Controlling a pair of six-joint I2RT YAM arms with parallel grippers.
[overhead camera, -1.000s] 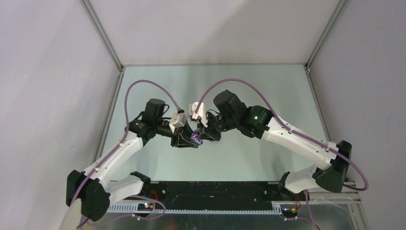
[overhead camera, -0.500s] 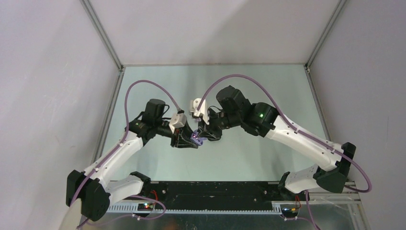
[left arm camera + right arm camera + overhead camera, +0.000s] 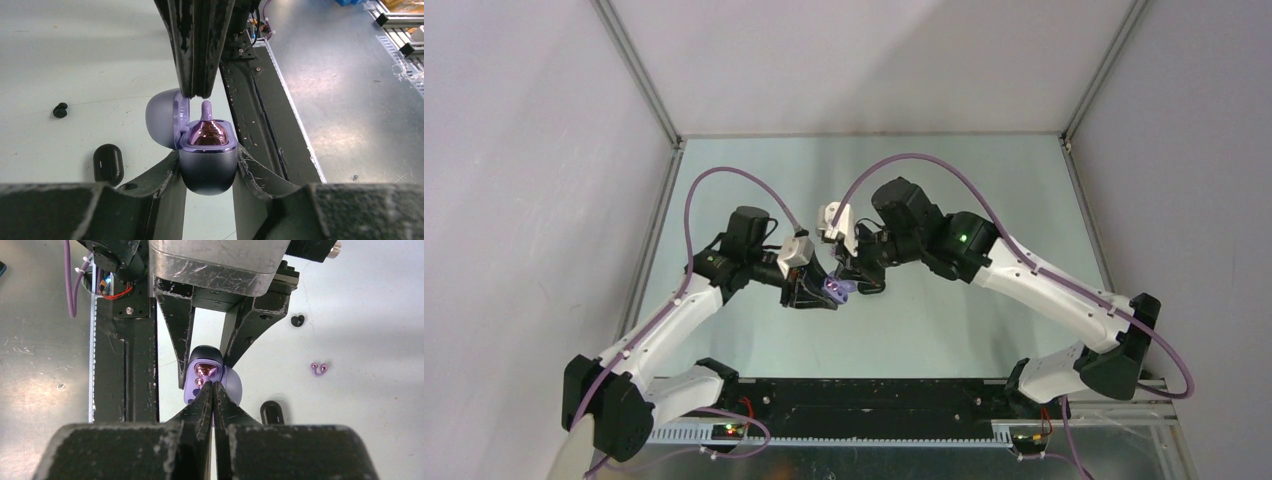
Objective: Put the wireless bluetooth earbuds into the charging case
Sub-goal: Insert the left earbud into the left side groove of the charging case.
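My left gripper (image 3: 207, 154) is shut on the lower half of an open lilac charging case (image 3: 207, 167), its lid (image 3: 160, 117) swung out to the left. My right gripper (image 3: 212, 386) is shut, its empty tips just above a lilac earbud (image 3: 206, 111) whose shiny pink body (image 3: 209, 135) sits in the case's socket. In the top view both grippers meet over the case (image 3: 835, 290) at mid-table. Another lilac earbud (image 3: 319, 368) and a black earbud (image 3: 298, 320) lie loose on the table. The second black earbud is out of view.
A closed black charging case (image 3: 108, 164) lies on the table by the left gripper and also shows in the right wrist view (image 3: 271, 412). The black earbud (image 3: 60, 110) lies beyond it. A black rail (image 3: 260, 115) runs along the near table edge.
The right arm has shifted slightly left, and its fingertips have shut and risen a little off the earbud in the open case. The left arm has held still with the case.
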